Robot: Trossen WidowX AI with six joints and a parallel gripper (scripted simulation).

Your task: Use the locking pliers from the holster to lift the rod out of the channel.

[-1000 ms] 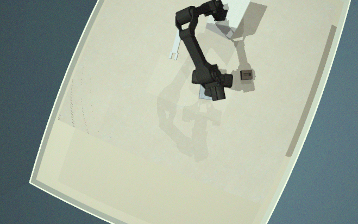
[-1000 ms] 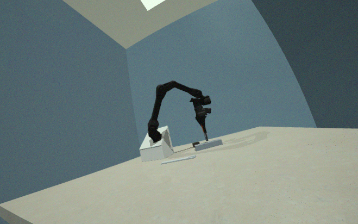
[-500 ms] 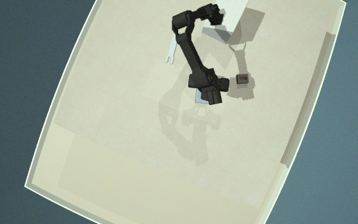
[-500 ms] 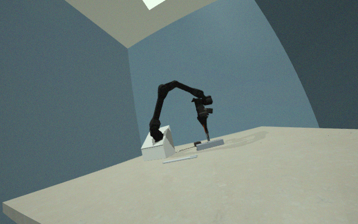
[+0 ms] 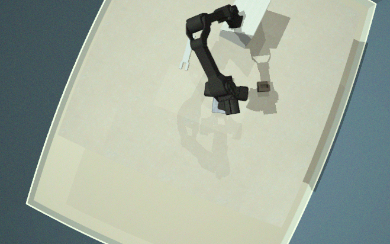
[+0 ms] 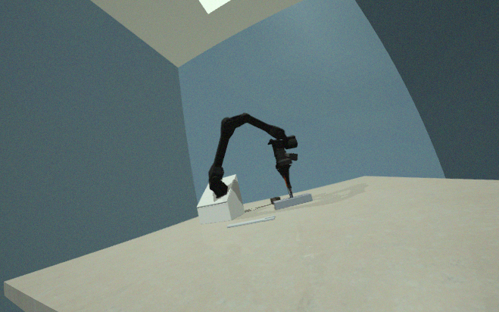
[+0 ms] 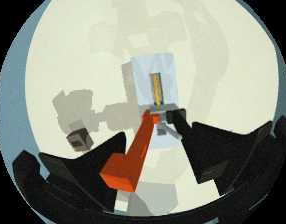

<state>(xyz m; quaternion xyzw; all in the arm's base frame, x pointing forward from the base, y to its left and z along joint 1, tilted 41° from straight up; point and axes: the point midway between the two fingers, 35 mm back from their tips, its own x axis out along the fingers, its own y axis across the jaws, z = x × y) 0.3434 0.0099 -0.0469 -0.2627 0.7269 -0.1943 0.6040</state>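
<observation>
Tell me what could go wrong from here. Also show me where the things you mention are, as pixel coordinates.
The pliers (image 6: pixel 290 186) (image 7: pixel 165 109) hang tilted over the block (image 6: pixel 293 201) (image 7: pixel 142 75), so their jaws might catch its top instead of entering the channel. The orange handle (image 7: pixel 125 165) and grey handle (image 7: pixel 190 142) are spread, so the jaws may be unlocked, and lifting now could leave the rod (image 7: pixel 155 90) behind.
</observation>
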